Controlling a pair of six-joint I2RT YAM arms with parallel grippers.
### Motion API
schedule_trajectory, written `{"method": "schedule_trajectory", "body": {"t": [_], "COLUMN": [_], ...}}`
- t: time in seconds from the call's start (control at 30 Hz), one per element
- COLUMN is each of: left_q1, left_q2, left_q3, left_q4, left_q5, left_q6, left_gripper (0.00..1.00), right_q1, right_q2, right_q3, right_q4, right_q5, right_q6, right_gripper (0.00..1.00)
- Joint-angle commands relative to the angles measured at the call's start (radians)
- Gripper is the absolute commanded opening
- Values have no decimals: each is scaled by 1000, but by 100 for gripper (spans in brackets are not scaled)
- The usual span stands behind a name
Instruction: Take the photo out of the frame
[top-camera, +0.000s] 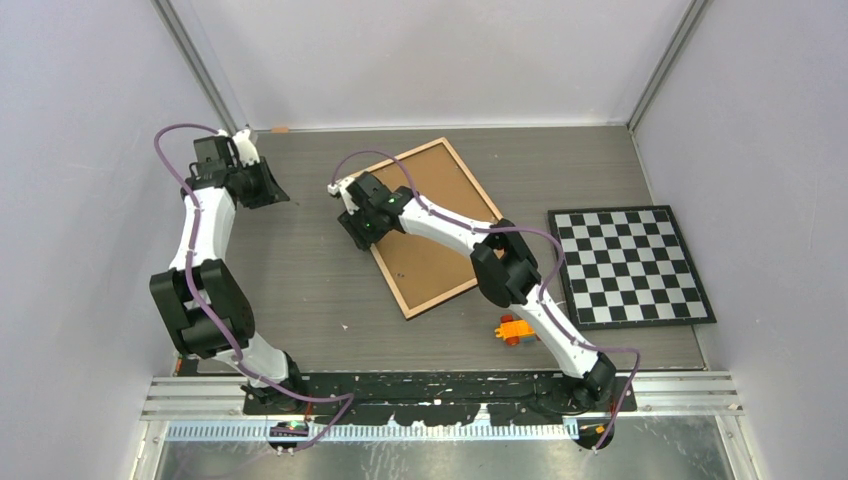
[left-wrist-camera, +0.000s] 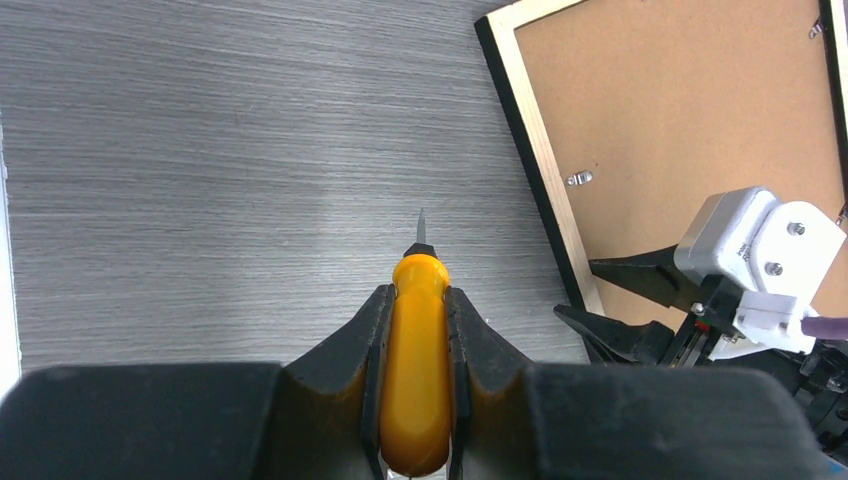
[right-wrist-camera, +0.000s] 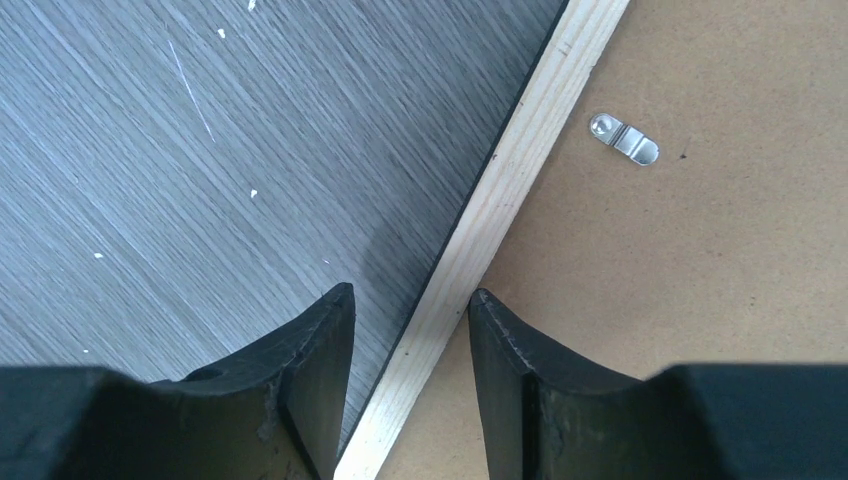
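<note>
From above, shows the frame (top-camera: 430, 265) lying face down in the middle of the table (top-camera: 300, 270), brown back up, at a slant. Puts the right gripper (top-camera: 353, 233) over its left edge and the left gripper (top-camera: 272, 192) well apart, near the far left corner. Shows a checkerboard mat (top-camera: 630, 265) to the right and an orange toy block (top-camera: 515, 330) by the right arm.

From the left wrist, shows the fingers clamped tight on an orange-handled screwdriver (left-wrist-camera: 415, 380), its tip over bare table.

From the right wrist, shows jaws partly open, holding nothing, straddling the frame's pale wooden rim (right-wrist-camera: 520, 170), near a small metal clip (right-wrist-camera: 625, 138).
</note>
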Motion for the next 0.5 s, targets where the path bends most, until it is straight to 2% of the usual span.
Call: {"method": "schedule_trajectory", "body": {"t": [0.0, 0.2, 0.37, 0.47], "left_q1": [11, 14, 14, 13], "left_q2": [-52, -34, -12, 5], "left_q3": [-1, 11, 27, 46], "left_q4": [49, 59, 66, 63], "left_q5": [36, 51, 64, 74], "left_q6": [8, 0, -9, -19], "left_gripper": [0, 0, 0, 0], "right_q1": [22, 45, 59, 60], "right_q2": [5, -13, -45, -53], "right_q3": [-66, -168, -237, -218], "right_q4": [0, -56, -89, -97], "right_q5": [-77, -150, -143, -107], "right_q6": [-102, -279, -483, -600], "right_gripper": [48, 33, 15, 3]}}
